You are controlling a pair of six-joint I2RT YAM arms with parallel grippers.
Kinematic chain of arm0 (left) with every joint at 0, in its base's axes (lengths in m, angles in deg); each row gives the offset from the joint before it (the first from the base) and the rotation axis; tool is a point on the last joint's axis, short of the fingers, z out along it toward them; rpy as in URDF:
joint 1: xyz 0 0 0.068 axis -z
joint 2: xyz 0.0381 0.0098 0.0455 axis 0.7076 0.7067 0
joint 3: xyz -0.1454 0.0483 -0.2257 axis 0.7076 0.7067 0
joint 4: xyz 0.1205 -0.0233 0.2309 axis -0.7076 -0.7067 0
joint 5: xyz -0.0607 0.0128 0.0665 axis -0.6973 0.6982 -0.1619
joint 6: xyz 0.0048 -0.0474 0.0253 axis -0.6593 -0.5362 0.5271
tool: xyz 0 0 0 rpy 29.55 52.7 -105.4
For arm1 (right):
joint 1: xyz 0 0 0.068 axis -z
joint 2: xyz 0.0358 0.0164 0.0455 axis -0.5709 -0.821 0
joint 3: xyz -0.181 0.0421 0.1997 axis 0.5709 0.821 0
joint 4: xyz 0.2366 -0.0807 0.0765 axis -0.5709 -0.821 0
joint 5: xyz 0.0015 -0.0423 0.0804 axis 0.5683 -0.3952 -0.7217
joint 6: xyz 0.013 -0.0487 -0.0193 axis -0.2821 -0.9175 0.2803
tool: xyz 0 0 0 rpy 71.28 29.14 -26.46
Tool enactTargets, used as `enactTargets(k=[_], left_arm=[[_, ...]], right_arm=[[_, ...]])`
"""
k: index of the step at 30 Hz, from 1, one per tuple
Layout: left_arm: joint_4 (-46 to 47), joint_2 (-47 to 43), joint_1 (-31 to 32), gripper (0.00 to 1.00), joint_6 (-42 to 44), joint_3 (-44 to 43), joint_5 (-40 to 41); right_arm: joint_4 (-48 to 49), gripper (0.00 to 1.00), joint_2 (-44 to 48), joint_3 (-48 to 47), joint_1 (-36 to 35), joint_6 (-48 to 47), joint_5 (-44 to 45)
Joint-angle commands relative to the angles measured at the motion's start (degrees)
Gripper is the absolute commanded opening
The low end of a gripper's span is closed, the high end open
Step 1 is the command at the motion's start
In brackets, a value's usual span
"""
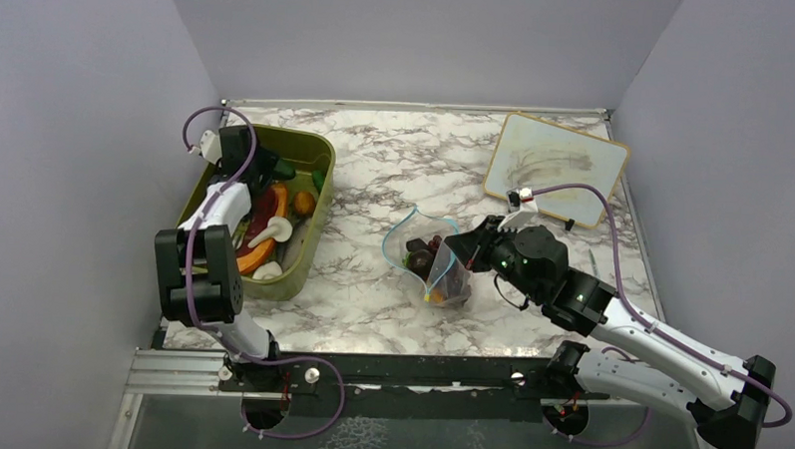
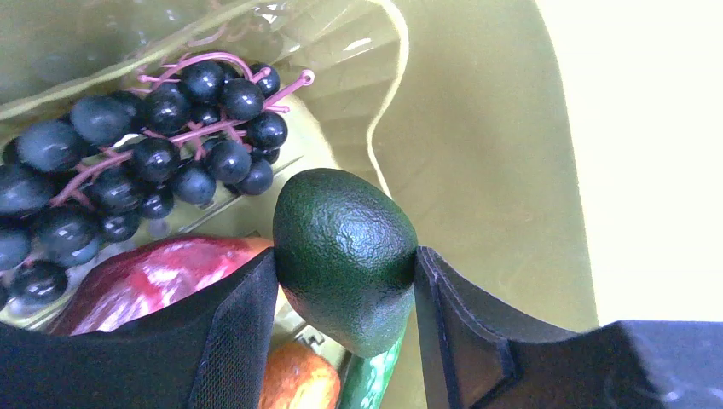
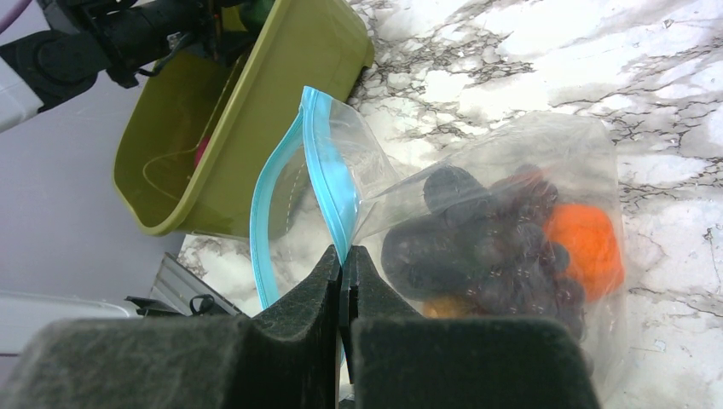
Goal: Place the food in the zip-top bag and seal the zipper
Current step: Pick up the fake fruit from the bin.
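Loading approx. half done: bag, sitting on tabletop w/ mouth open, is already holding food pieces. Right hand is pinching zipper. Left hand is clamping green piece inside tub. Grapes etc. are waiting there; sealing is pending.

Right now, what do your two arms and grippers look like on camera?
The left arm and right arm have white links with black joint housings. A purple cable loops off each wrist. Small green lights glow on the right arm. Each gripper has two black fingers: the left gripper has smooth, wedge-shaped ones, the right gripper rough, matte ones.
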Motion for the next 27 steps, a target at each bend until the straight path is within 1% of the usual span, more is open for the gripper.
enactTargets(k=[1, 9, 13, 16, 22, 27], left_arm=[[-1.25, -6.36, -0.19, 0.45, 2.49, 3.16, 3.49], [-3.02, -16.75, -0.15, 0.45, 7.28, 8.69, 4.44], [-3.93, -21.61, -0.14, 0.45, 10.34, 11.53, 2.70], [-3.64, -25.01, 0.04, 0.45, 13.65, 12.60, -0.80], [-2.70, -30.75, 1.78, 0.44, 19.87, 11.78, -7.09], [-3.15, -31.87, 4.55, 0.44, 24.12, 9.29, -16.79]], right_arm=[[1.51, 0.01, 0.26, -0.62, -0.32, 0.49, -0.52], [1.56, 0.01, -0.65, -0.71, -0.31, 0.68, -1.69], [0.35, 0.01, -0.97, -1.22, -0.27, 0.39, -1.11], [-0.06, 0.01, -1.04, -1.36, -0.31, 0.25, -0.18], [-0.39, 0.01, -2.04, -2.33, -0.30, -0.19, 0.39], [-0.70, 0.01, -2.85, -2.90, -0.26, 0.46, 1.06]])
